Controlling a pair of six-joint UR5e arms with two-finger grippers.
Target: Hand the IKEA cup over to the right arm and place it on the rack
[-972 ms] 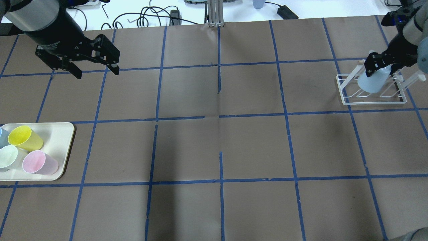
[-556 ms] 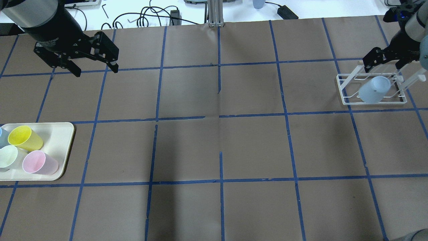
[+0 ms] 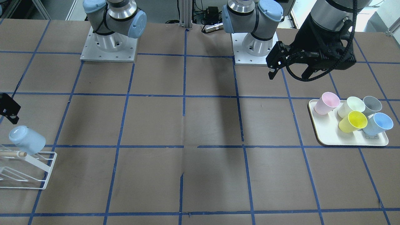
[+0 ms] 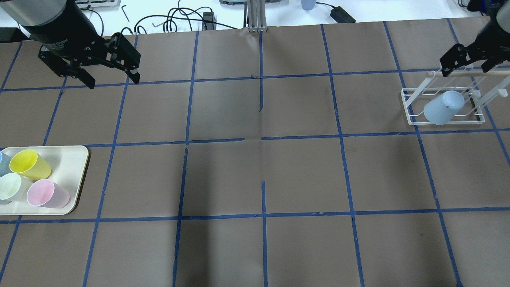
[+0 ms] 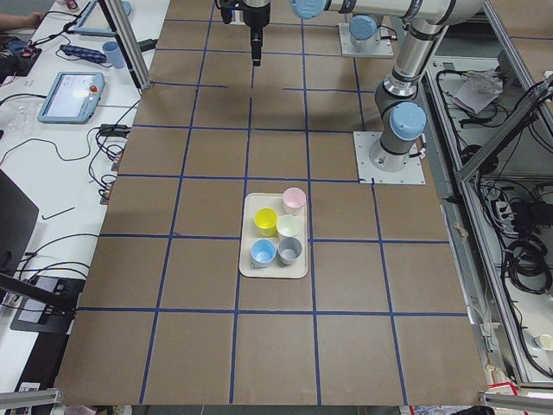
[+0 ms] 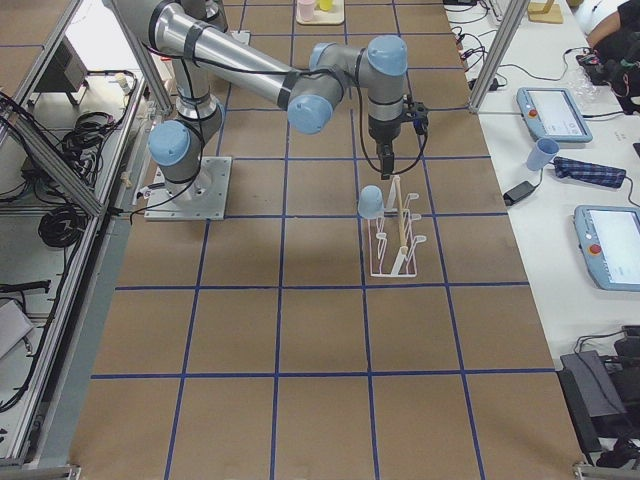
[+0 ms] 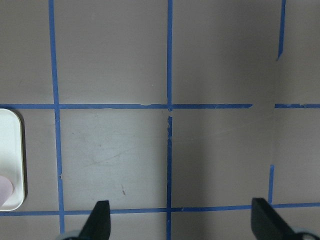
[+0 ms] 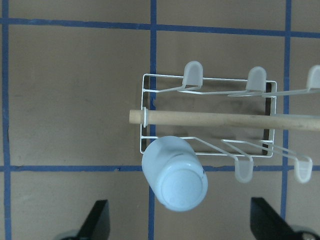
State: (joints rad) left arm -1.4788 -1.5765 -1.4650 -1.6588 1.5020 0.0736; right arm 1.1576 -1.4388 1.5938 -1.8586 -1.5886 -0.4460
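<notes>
The pale blue IKEA cup [image 4: 441, 107] hangs upside down on a front prong of the white wire rack [image 4: 410, 117], at its left end. The right wrist view shows the cup [image 8: 175, 175] below the wooden rod [image 8: 225, 118], clear of both fingers. My right gripper [image 4: 465, 67] is open and empty, raised above and behind the rack; it also shows in the right exterior view [image 6: 388, 160]. My left gripper [image 4: 113, 81] is open and empty, high over the far left of the table [image 3: 289, 76]. The cup also shows in the front view [image 3: 27, 140].
A cream tray [image 4: 75, 167] at the left edge holds a yellow cup [image 3: 353, 121], a pink cup [image 3: 326, 103], a pale green cup, a grey cup and a second blue cup [image 3: 378, 123]. Brown paper with blue tape lines covers the table.
My right gripper let go of the cup and drew back and up from the rack. The cup settled on its prong. My left gripper shifted slightly up and back.
</notes>
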